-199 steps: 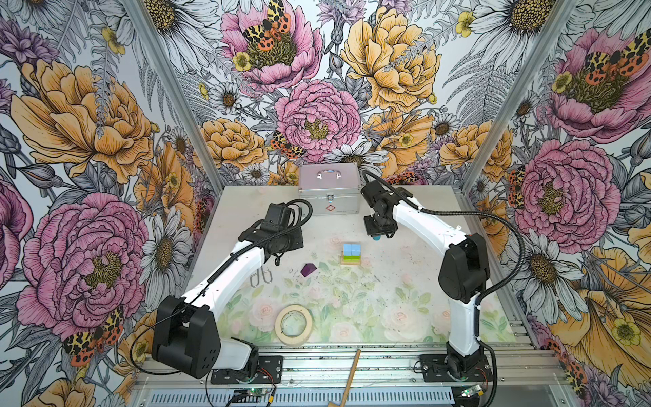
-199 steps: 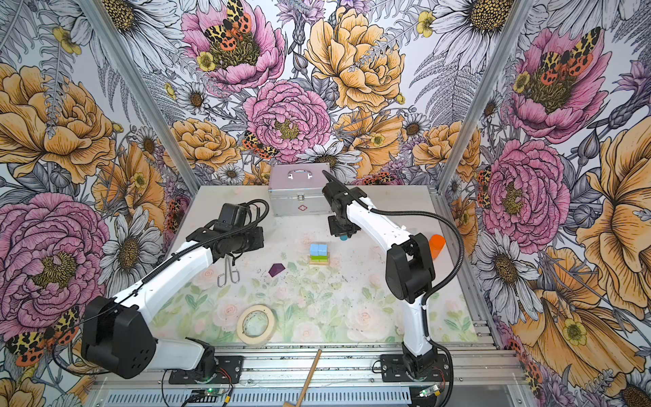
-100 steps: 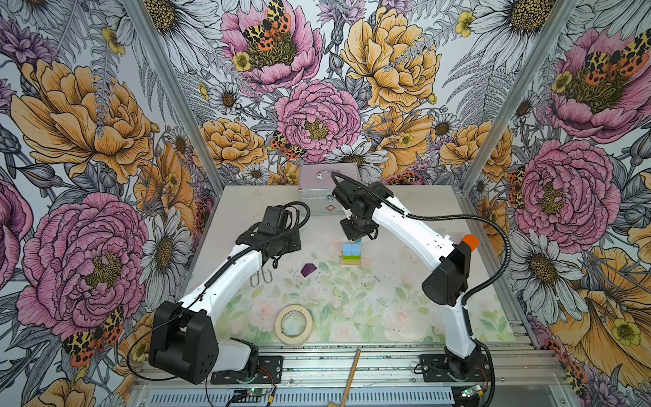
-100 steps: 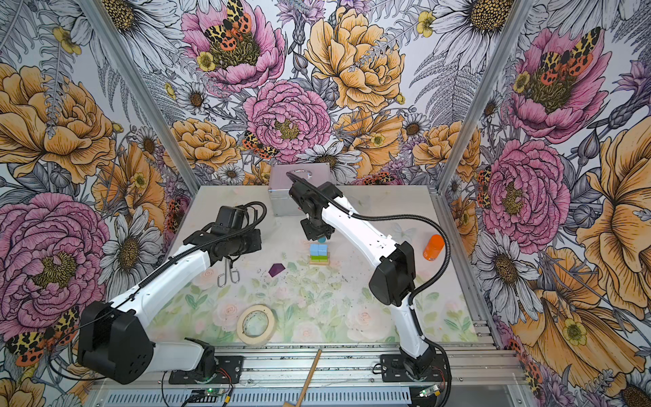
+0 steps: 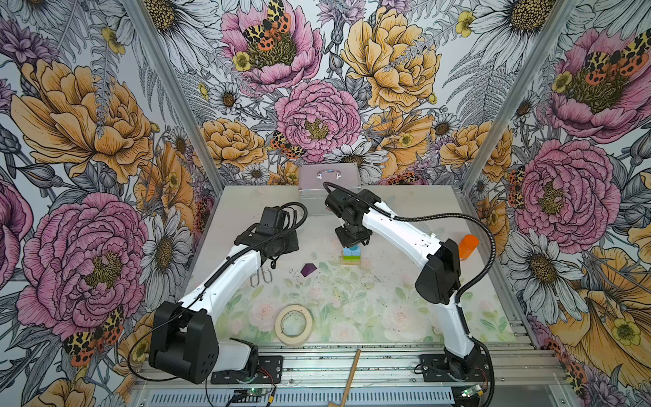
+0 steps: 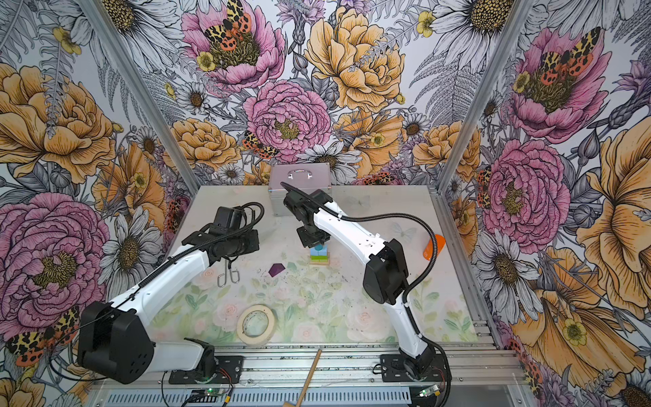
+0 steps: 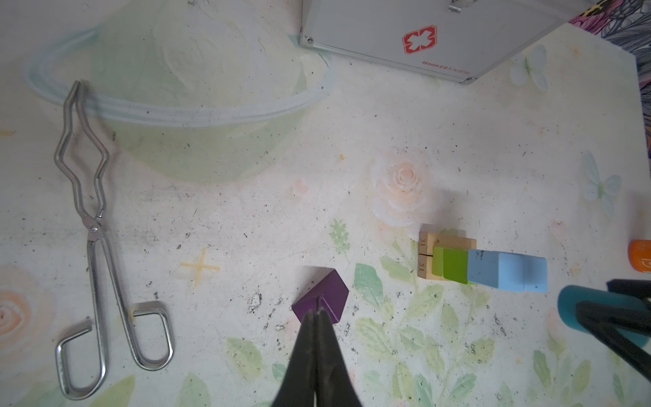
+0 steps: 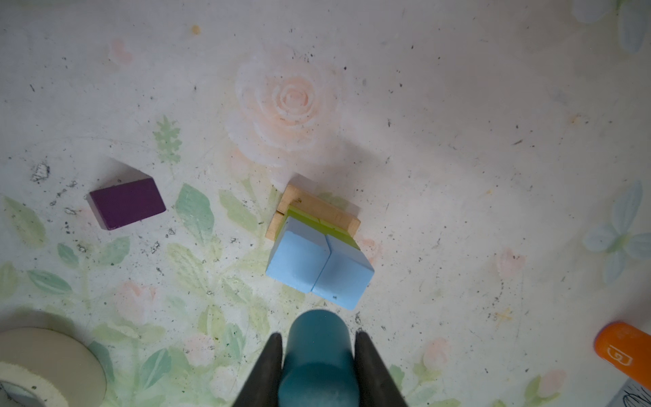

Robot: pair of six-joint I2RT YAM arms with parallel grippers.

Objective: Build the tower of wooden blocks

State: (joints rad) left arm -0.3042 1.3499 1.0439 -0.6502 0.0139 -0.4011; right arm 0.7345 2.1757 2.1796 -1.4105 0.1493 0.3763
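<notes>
The wood block tower (image 5: 351,256) (image 6: 319,255) stands mid-table: tan bars at the bottom, lime-green blocks on them, two light-blue cubes (image 8: 318,264) side by side on top. My right gripper (image 8: 317,336) is shut on a teal cylinder (image 8: 318,352) and hovers just over the cubes (image 5: 353,243). The cylinder also shows in the left wrist view (image 7: 577,303). A purple roof-shaped block (image 5: 308,270) (image 7: 326,294) lies on the mat left of the tower. My left gripper (image 7: 316,312) is shut and empty, its tips over that block's near edge.
Metal tongs (image 5: 261,278) lie left of the purple block. A beige tape roll (image 5: 294,323) sits near the front. A silver first-aid case (image 5: 329,183) stands at the back wall. An orange container (image 5: 467,246) lies at the right edge.
My right gripper has carried the teal cylinder leftward from behind and right of the tower to just above the blue cubes. The left arm has barely moved.
</notes>
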